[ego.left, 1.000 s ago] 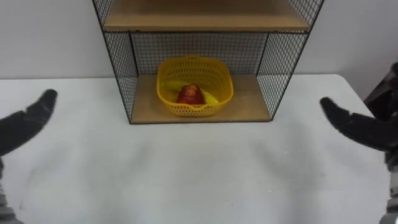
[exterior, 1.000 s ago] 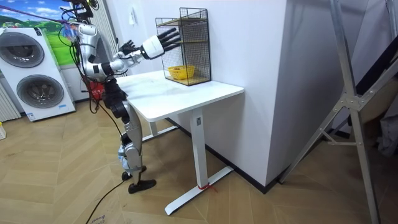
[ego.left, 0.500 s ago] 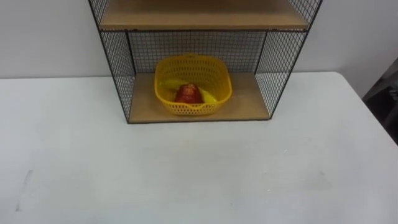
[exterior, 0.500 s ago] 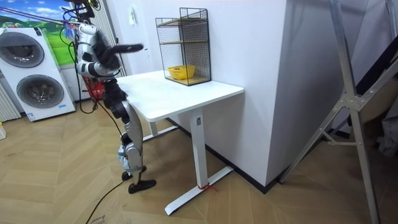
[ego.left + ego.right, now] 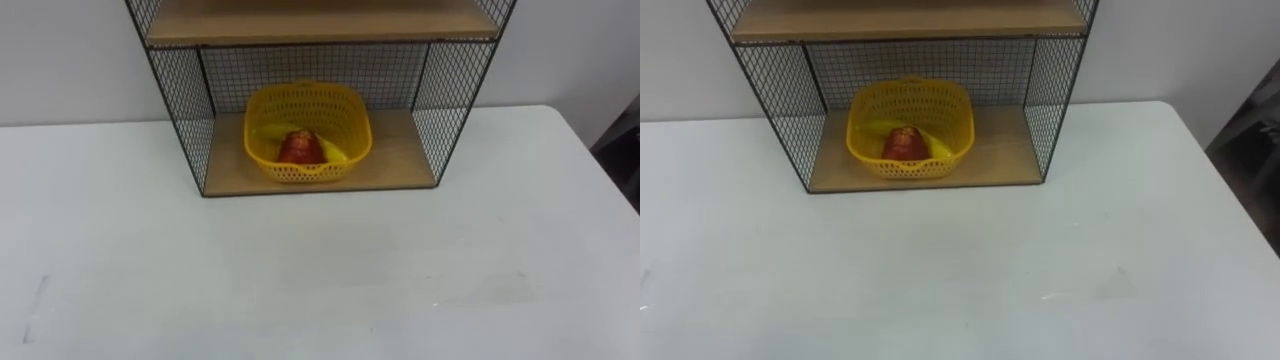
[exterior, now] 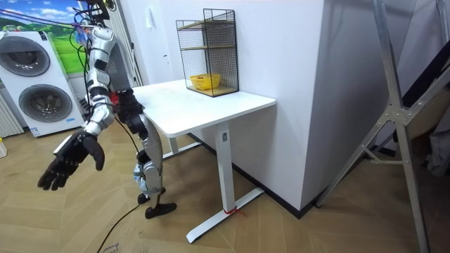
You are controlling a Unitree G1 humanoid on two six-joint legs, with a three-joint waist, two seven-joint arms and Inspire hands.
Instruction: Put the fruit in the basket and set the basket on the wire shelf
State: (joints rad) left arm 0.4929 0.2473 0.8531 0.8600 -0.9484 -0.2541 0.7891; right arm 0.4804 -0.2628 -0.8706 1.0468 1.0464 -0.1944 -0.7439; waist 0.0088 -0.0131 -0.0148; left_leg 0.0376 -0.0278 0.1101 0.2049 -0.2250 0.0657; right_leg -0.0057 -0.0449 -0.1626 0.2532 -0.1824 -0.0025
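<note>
Sitting upright, opening upward, on wire shelf [image 5: 182,112] wooden bottom board [image 5: 396,160]: rounded yellow lattice-plastic basket [image 5: 306,172], fruit [image 5: 298,147] inside; right hand [image 6: 70,156] hanging, fingers slack and apart.

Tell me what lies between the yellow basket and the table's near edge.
From the basket forward: the shelf's wooden board, then bare white table, in the left eye view.

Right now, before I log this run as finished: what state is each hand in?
Left hand: cannot be told.
Right hand: open, holding nothing, hanging low beside the robot.
</note>
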